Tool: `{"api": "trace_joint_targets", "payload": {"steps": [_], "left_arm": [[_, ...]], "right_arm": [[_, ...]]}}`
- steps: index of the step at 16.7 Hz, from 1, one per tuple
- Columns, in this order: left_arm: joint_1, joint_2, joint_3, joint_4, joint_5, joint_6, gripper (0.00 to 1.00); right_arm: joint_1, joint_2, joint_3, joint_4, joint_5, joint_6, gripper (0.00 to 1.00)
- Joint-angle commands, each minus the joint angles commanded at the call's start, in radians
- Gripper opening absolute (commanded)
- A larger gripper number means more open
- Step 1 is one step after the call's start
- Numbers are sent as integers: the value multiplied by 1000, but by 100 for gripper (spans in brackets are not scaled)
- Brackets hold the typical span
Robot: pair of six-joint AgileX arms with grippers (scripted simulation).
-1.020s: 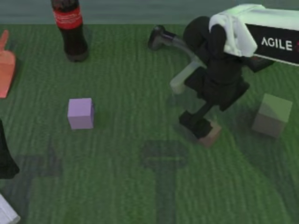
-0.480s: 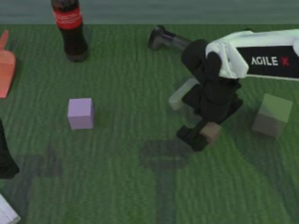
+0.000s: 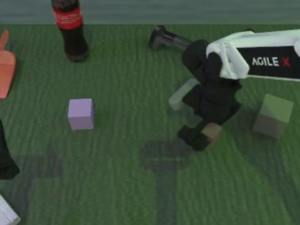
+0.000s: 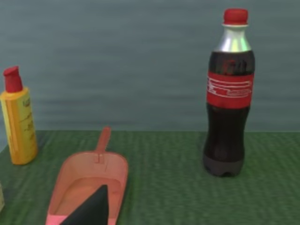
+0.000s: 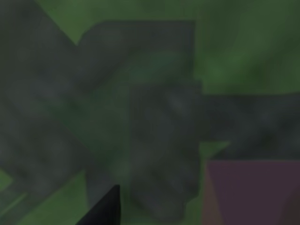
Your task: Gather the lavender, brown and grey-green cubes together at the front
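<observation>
The brown cube [image 3: 214, 132] sits right of centre, close against the fingertips of my right gripper [image 3: 202, 137], which stands open over it. In the right wrist view one dark finger [image 5: 105, 206] shows, and the brown cube [image 5: 253, 192] lies close to it at the lower right. On the left stands the lavender cube [image 3: 80, 113], alone. At the right, beyond the arm, rests the grey-green cube [image 3: 273, 115]. My left gripper [image 3: 5, 159] is parked at the left edge, open and holding nothing; one finger [image 4: 91, 208] shows.
A cola bottle [image 3: 70, 29] [image 4: 229, 93] stands at the back left beside an orange scoop [image 3: 5, 65] [image 4: 89, 183]. A yellow bottle [image 4: 18, 117] stands near the scoop. A dark handle-shaped object [image 3: 164, 40] lies at the back centre. A white corner [image 3: 7, 214] shows front left.
Over the last second the right arm swung and its gripper settled lower at the brown cube, which shifted slightly. The last half second shows almost no motion. The left arm stayed put.
</observation>
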Motion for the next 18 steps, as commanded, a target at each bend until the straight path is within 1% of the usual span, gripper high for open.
{"api": "trace_joint_targets", "payload": {"steps": [6, 7, 14, 15, 18], "left_arm": [[0, 0, 0, 0, 0, 0, 100], [0, 0, 0, 0, 0, 0, 100], [0, 0, 0, 0, 0, 0, 100], [0, 0, 0, 0, 0, 0, 100], [0, 0, 0, 0, 0, 0, 100]], "right_arm": [[0, 0, 0, 0, 0, 0, 2], [0, 0, 0, 0, 0, 0, 0], [0, 0, 0, 0, 0, 0, 0], [-1, -38, 9, -16, -11, 9, 0], [3, -53, 40, -58, -11, 6, 0]]}}
